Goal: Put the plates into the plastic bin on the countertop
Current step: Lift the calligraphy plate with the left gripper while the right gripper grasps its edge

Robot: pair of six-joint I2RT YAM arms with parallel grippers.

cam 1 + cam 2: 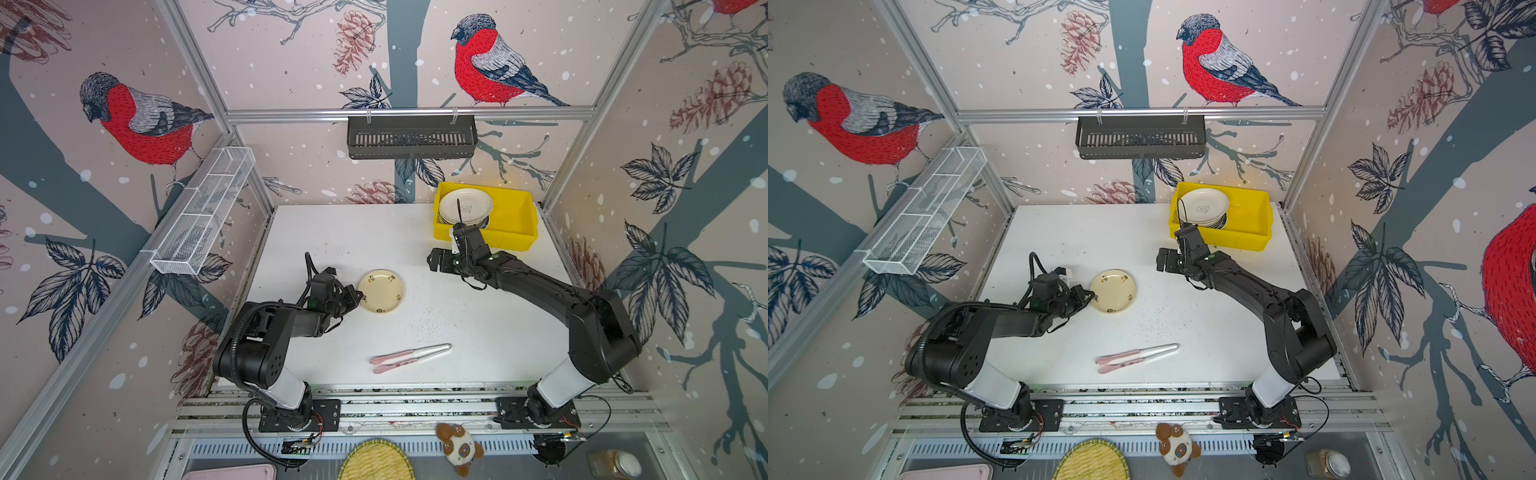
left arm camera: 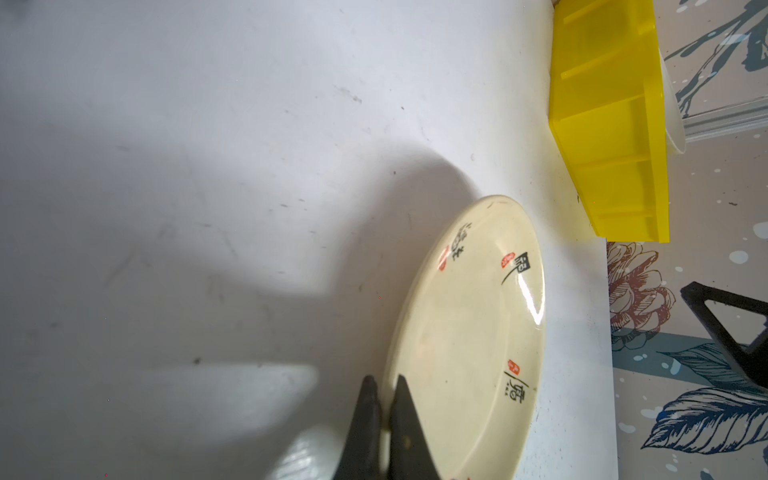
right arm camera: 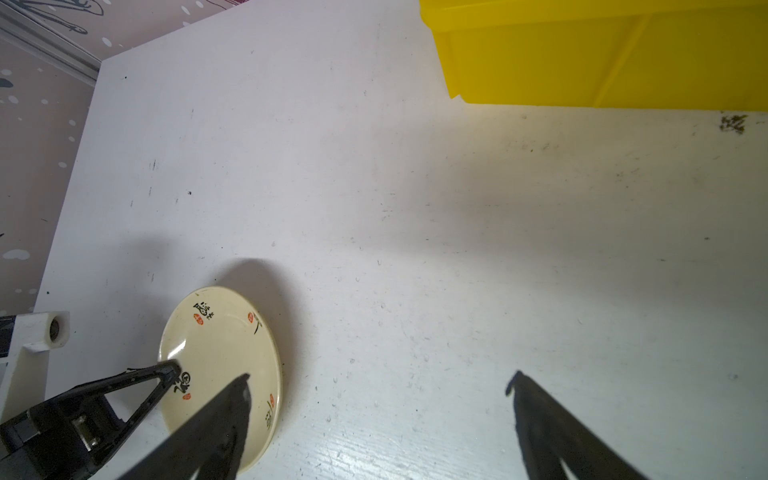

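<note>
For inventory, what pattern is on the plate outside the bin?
Plate: cream, black calligraphy, red seals; best in left wrist view.

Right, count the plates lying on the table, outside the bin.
1: a cream plate on the table, its rim pinched by the left gripper. Other plates sit stacked in the yellow bin, lower ones mostly hidden.

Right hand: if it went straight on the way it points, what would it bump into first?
Probably the bare tabletop: the open right hand aims between the plate and the yellow bin.
</note>
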